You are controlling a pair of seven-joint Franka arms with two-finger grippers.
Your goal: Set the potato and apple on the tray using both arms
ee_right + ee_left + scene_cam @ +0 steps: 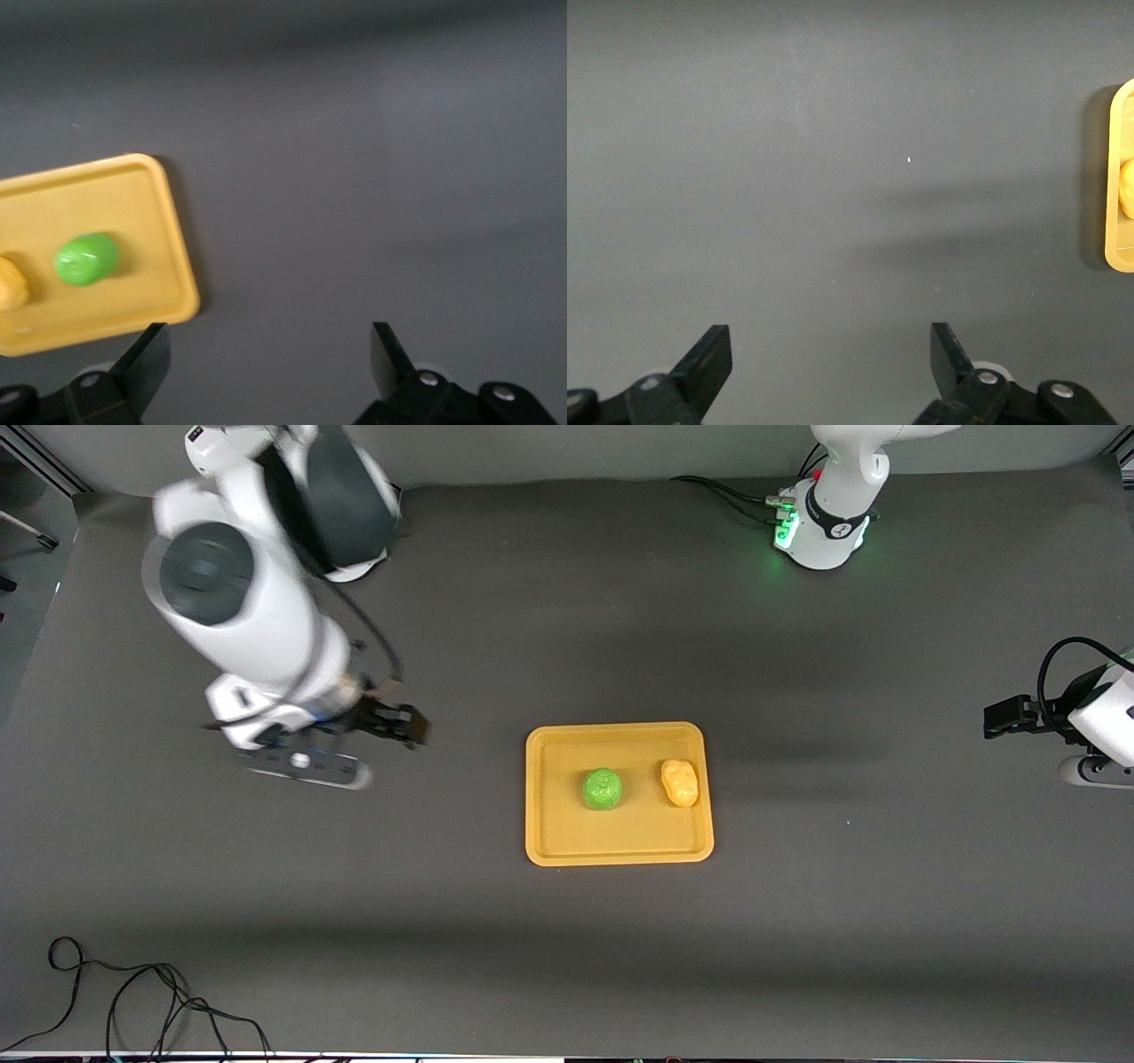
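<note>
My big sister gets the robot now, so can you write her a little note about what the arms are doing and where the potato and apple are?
Left gripper: open, holding nothing, over bare table toward the left arm's end.
Right gripper: open, holding nothing, over bare table toward the right arm's end.
Apple: on the tray, near its middle.
Potato: on the tray beside the apple, by the rim toward the left arm's end.
Done: both things are on the tray.
Left: nothing that shows; both arms are away from the tray.

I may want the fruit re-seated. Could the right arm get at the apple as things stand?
Probably yes: the apple sits uncovered on the tray, apart from the potato, and the right gripper is open over bare table.
</note>
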